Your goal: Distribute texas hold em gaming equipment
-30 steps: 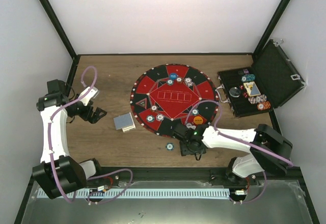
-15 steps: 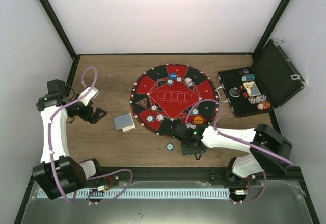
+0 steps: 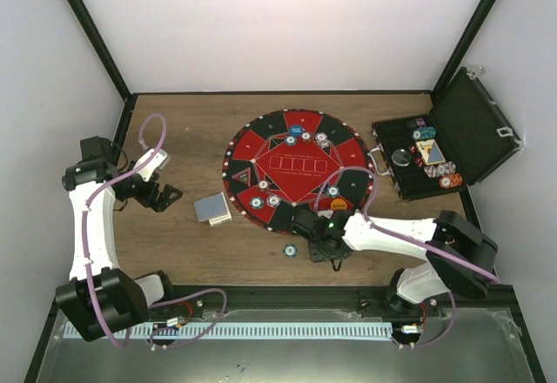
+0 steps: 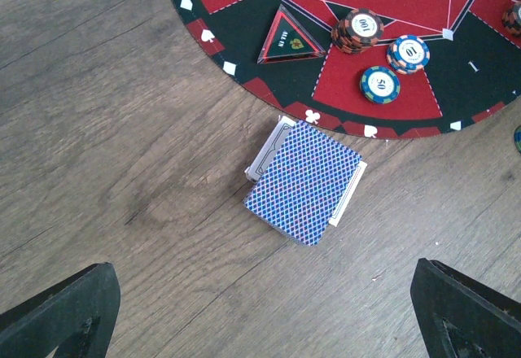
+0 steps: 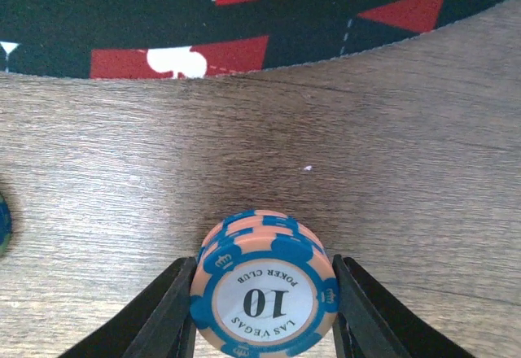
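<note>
Place: a robot test cell in a lab.
Walls: plain white panels (image 3: 287, 26) in black frame posts (image 3: 87, 30), closing the far, left and right sides.
Worktop: wood-grain board (image 3: 174, 244); left arm (image 3: 87, 218) and right arm (image 3: 392, 235) bolted at its near edge.
Near side: grey metal tray (image 3: 287, 361).

"10 Las Vegas Poker Club" — chip (image 5: 264, 297)

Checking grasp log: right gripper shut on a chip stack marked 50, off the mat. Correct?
No: the chip stack in the right gripper is marked 10, not 50; the right wrist view shows it. It is off the mat.
</note>
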